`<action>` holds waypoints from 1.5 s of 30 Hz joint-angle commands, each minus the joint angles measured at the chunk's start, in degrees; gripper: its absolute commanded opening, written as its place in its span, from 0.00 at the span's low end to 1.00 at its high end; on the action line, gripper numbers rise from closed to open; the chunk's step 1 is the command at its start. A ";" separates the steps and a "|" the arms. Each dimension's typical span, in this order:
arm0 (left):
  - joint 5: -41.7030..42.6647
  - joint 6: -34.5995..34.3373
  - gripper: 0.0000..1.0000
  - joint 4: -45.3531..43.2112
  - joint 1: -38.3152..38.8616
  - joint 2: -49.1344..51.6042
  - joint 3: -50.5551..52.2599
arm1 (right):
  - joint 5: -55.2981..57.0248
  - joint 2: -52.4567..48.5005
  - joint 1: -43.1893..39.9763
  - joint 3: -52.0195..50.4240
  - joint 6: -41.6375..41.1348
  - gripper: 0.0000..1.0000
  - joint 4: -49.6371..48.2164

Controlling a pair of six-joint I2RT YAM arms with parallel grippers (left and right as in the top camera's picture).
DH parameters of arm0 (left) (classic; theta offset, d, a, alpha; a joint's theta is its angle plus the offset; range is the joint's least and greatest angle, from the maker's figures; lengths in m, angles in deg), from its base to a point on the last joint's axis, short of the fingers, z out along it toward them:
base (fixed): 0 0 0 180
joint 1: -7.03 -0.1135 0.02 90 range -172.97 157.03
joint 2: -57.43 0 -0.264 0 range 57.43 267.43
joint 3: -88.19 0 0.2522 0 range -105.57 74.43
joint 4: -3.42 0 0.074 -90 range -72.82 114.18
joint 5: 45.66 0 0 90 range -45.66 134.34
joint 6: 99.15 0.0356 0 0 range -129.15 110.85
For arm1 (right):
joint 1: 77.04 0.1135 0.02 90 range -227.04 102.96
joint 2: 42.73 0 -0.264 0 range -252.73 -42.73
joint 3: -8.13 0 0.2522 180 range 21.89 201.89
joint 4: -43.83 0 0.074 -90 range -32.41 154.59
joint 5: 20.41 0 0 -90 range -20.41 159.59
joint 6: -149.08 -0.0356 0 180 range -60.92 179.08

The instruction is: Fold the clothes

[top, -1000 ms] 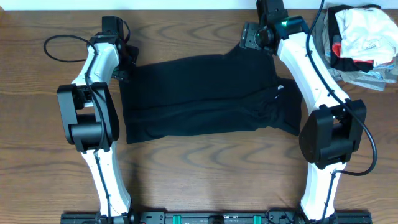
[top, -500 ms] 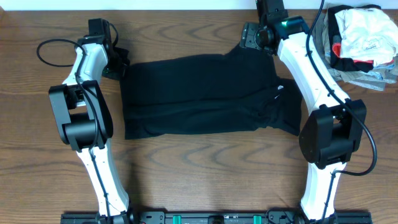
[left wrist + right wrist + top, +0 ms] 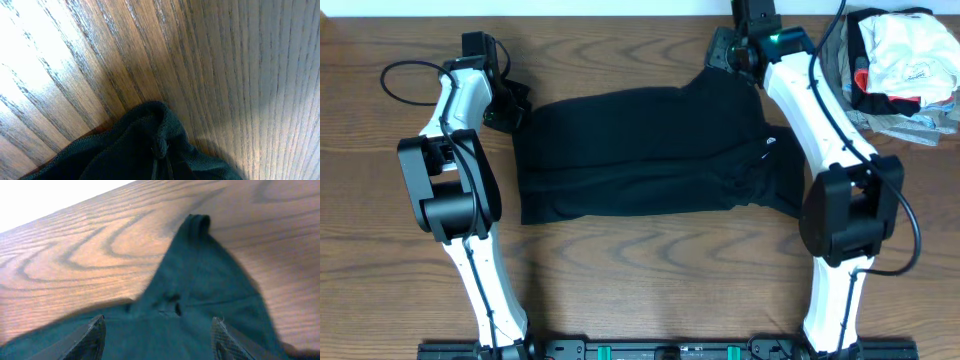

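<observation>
The clothes, a black T-shirt (image 3: pixel 640 150), lie spread across the middle of the wooden table. My left gripper (image 3: pixel 508 105) sits at the shirt's upper left corner. In the left wrist view it (image 3: pixel 161 167) is shut on a bunched fold of the dark fabric (image 3: pixel 150 145), which hides the fingers. My right gripper (image 3: pixel 725 58) hovers over the shirt's upper right corner. In the right wrist view it (image 3: pixel 159 340) stands open, both fingertips (image 3: pixel 95 335) wide apart over the fabric (image 3: pixel 200 285), with a pointed flap reaching out ahead.
A heap of white, grey, red and black garments (image 3: pixel 900 60) lies at the table's back right corner. Bare wood (image 3: pixel 650 270) runs in front of the shirt. The table's far edge is close behind both grippers.
My left arm swung left towards the shirt's upper left corner and its gripper shut on the fabric there. The right arm has barely shifted.
</observation>
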 commanded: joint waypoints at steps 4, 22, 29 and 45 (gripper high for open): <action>-0.63 1.73 0.06 1.86 0.24 3.96 1.77 | -4.63 -6.73 -0.13 1.18 -4.68 0.65 -1.90; -1.31 2.38 0.06 1.86 0.24 3.96 1.77 | -7.23 -15.89 -0.13 1.16 -5.68 0.49 -4.22; -1.75 2.99 0.06 1.86 0.22 3.96 1.77 | -7.41 -16.65 -0.15 1.18 -5.77 0.25 -5.77; -2.95 7.96 0.06 2.12 -0.59 3.65 1.70 | -10.16 -13.29 -3.56 6.56 0.92 0.01 0.94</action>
